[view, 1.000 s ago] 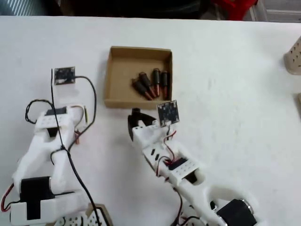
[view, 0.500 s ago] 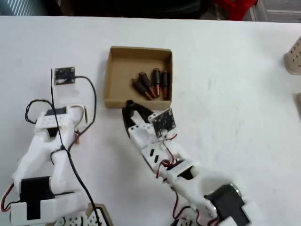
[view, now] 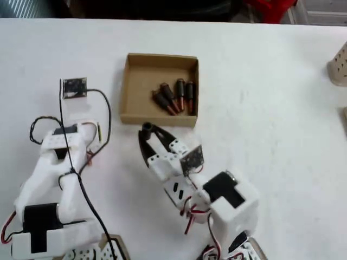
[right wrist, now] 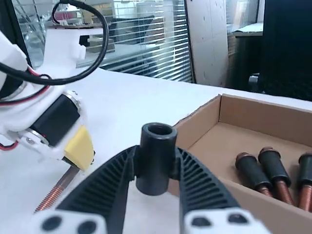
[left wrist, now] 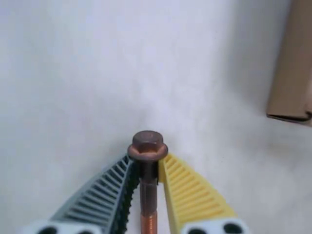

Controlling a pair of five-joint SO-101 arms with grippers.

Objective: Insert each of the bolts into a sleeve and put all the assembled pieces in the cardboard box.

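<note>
Just outside the near wall of the brown cardboard box (view: 135, 73), the right gripper (view: 147, 131) clamps a short black tubular sleeve (right wrist: 157, 157). Left of the box, the left gripper (left wrist: 147, 163) pinches a copper hex-headed bolt (left wrist: 147, 144). The right gripper has drawn back leftward.

Noted a white table (view: 271, 119) under everything. Observed a beige perforated block (view: 339, 66), possibly a peg rack, at its right edge. Recorded a red object (view: 269, 10) beyond the far edge, window blinds (right wrist: 141, 44) behind.
</note>
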